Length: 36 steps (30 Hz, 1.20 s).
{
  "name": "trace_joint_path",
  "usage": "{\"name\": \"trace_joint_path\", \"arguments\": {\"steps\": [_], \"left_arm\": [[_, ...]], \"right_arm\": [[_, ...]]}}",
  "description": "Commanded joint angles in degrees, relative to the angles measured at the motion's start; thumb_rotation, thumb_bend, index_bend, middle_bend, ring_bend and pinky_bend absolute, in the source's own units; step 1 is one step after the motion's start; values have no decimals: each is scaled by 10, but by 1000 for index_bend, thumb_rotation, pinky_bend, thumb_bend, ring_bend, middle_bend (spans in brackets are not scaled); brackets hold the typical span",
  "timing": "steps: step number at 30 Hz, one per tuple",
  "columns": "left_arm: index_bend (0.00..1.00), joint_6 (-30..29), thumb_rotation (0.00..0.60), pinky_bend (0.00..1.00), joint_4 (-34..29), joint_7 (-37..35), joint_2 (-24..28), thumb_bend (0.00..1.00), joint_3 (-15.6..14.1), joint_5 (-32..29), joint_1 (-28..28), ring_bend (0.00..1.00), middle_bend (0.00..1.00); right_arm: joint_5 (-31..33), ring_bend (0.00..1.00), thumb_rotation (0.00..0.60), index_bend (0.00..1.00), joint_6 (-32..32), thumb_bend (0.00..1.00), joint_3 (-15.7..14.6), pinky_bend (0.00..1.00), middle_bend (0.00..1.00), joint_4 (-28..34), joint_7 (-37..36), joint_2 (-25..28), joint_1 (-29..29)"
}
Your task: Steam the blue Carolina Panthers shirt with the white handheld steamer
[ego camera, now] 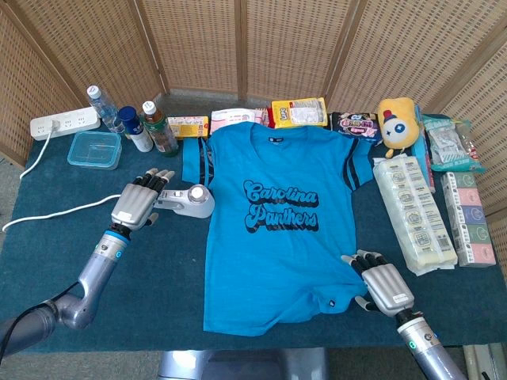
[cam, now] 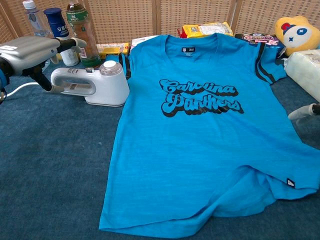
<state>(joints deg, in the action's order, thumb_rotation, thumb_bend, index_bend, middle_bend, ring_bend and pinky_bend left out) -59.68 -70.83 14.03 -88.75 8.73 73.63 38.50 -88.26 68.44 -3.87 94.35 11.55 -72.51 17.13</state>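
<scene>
The blue Carolina Panthers shirt (ego camera: 269, 229) is seen in the head view laid flat, print up, in the middle of the table (ego camera: 158, 269), which is covered in dark blue cloth. The white handheld steamer (ego camera: 188, 200) is laid on its side just beside the shirt's sleeve. The left robot hand (ego camera: 141, 201) is placed at the steamer's handle end with fingers extended over it; whether the handle is actually grasped cannot be told. The right robot hand (ego camera: 382, 283) is spread palm down, released, with its fingers held just above the lower corner of the shirt. A power strip (ego camera: 65, 123), a clear lidded box (ego camera: 94, 149), bottles (ego camera: 139, 123), snack packets (ego camera: 299, 112) and a yellow plush toy (ego camera: 398, 123) are lined along the far edge, and boxed goods (ego camera: 413, 212) are stacked beside the shirt's other sleeve. In the chest view the shirt (cam: 200, 145) is shown with its hem rumpled, the steamer (cam: 92, 84) touching the table just beside the sleeve, and the left robot hand (cam: 30, 52) raised over the handle; only a fingertip (cam: 302, 112) of the right hand is visible at the frame's edge.
</scene>
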Motion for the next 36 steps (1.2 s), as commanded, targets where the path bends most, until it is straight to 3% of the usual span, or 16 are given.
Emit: {"name": "trace_joint_path", "arguments": {"steps": [1,8,19,30,36], "left_arm": [[0,-28,600,283,-43,-10,27,230,-9,9,-23,92,127],[0,-75,600,283,-136,-2,80,230,-27,13,-69,92,127],[0,-193,600,283,-264,-2,168,230,-94,57,-182,92,127],[0,-335,600,285,-260,-53,193,230,-142,104,-309,92,127],[0,-379,600,286,-248,-78,199,229,-156,114,-361,92,135]], "right_arm": [[-3,156,600,151,3,285,-2,170,228,1,-4,5,-3],[-20,168,600,162,31,288,-4,184,236,2,-17,23,-15],[-35,317,600,288,133,321,14,356,326,-37,-37,11,-62],[-8,360,600,373,190,331,29,434,377,-36,-18,18,-108],[-4,359,600,378,204,332,29,434,377,-34,-20,23,-125]]}}
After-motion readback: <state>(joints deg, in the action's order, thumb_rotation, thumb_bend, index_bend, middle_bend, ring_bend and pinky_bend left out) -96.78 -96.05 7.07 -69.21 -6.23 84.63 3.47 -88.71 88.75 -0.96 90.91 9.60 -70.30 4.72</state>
